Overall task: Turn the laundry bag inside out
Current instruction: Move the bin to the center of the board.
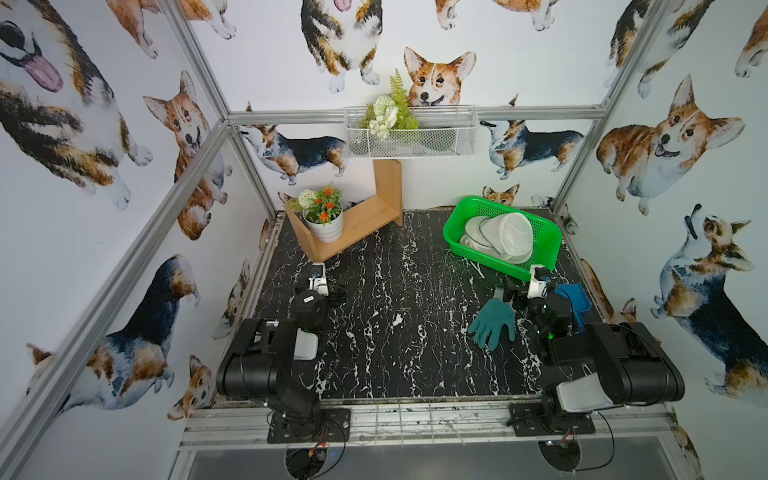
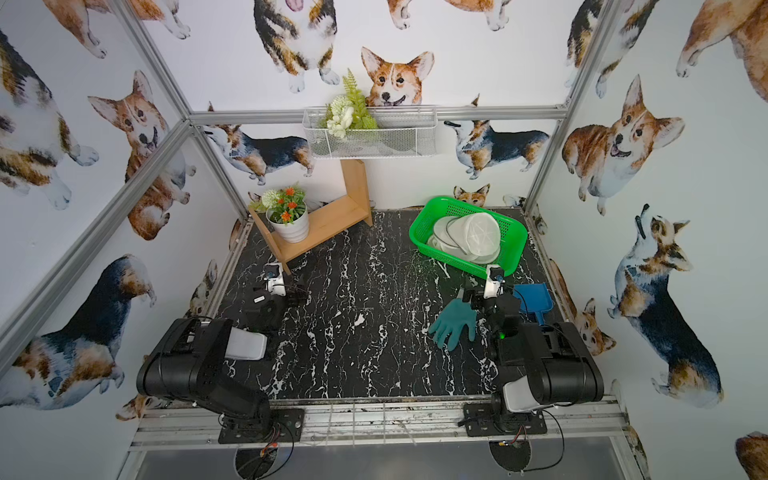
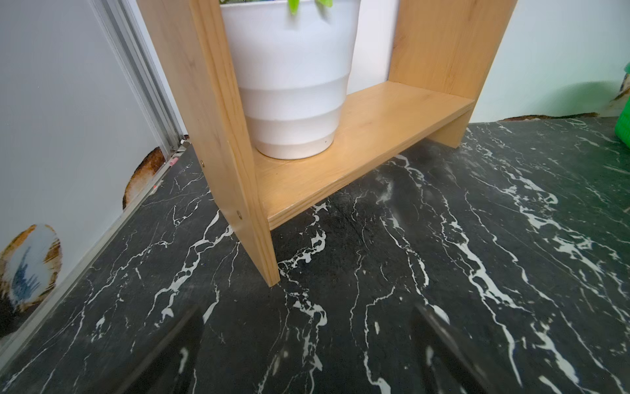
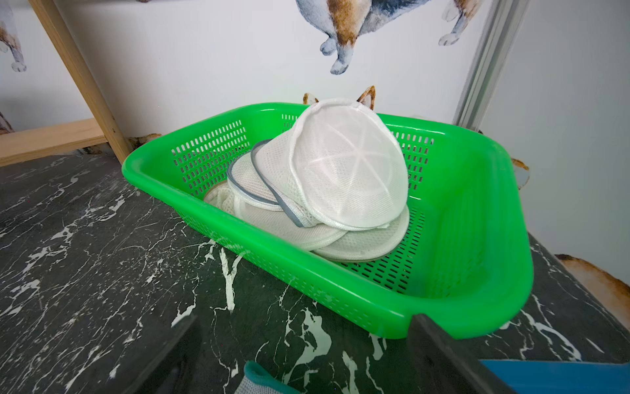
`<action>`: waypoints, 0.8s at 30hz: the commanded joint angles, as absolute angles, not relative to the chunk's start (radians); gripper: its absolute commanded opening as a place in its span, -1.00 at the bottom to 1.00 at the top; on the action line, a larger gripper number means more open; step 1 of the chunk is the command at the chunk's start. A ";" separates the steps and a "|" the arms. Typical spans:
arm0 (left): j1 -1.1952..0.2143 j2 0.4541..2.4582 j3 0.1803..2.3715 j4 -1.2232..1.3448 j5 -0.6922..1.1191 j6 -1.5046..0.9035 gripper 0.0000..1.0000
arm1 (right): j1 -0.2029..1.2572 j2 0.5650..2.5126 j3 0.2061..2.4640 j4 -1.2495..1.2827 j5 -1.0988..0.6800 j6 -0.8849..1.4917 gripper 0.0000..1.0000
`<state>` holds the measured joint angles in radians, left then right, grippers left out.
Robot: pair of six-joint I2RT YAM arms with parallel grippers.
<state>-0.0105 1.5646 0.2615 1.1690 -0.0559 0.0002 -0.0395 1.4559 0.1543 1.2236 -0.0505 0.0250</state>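
Several white mesh laundry bags (image 1: 517, 232) (image 2: 482, 232) lie stacked in a green basket (image 1: 490, 262) (image 2: 432, 249) at the back right. The top laundry bag (image 4: 347, 163) is domed, with ribs showing through the mesh. My right gripper (image 1: 509, 293) (image 2: 471, 295) (image 4: 303, 322) hovers low just in front of the basket's near wall (image 4: 306, 286). It is open and holds nothing. At the left my left gripper (image 1: 337, 291) (image 2: 297, 293) (image 3: 308, 317) is also open and empty, facing the foot of a wooden shelf (image 3: 341, 170).
A teal glove (image 1: 494, 322) (image 2: 455, 324) (image 4: 259, 378) lies on the black marble table beside my right wrist. A blue scoop (image 1: 575, 299) (image 2: 536, 297) sits to its right. The shelf (image 1: 365, 220) carries a white flower pot (image 1: 324, 226) (image 3: 293, 85). A wire basket (image 1: 411, 137) hangs on the back wall.
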 commanded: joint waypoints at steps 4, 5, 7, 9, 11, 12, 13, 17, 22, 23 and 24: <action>-0.010 1.566 0.270 1.195 -0.055 0.002 1.00 | -0.037 1.448 0.149 1.253 -0.046 0.032 0.99; -0.011 1.566 0.269 1.194 -0.055 0.002 1.00 | -0.037 1.449 0.149 1.255 -0.046 0.032 0.99; -0.010 1.566 0.269 1.195 -0.055 0.002 1.00 | -0.037 1.450 0.149 1.255 -0.046 0.031 0.99; -0.011 1.565 0.269 1.195 -0.055 0.003 1.00 | -0.037 1.450 0.149 1.255 -0.046 0.032 0.99; -0.010 1.566 0.270 1.192 -0.056 0.002 1.00 | -0.038 1.451 0.150 1.255 -0.046 0.031 0.99; -0.010 1.565 0.269 1.193 -0.055 0.001 1.00 | -0.037 1.450 0.149 1.256 -0.046 0.032 0.99; -0.010 1.565 0.270 1.193 -0.055 0.002 1.00 | -0.038 1.451 0.150 1.254 -0.046 0.032 0.99; -0.007 1.546 0.238 1.241 -0.037 0.007 1.00 | -0.035 1.356 0.127 1.231 -0.017 0.044 0.99; -0.008 1.348 0.177 1.154 -0.048 0.003 1.00 | -0.017 0.948 0.163 0.846 0.111 0.173 0.99; -0.009 1.296 0.187 1.074 -0.050 0.001 1.00 | -0.017 0.880 0.197 0.712 0.189 0.275 0.99; -0.009 1.250 0.198 1.005 -0.052 -0.004 1.00 | -0.017 0.827 0.236 0.565 0.247 0.371 0.99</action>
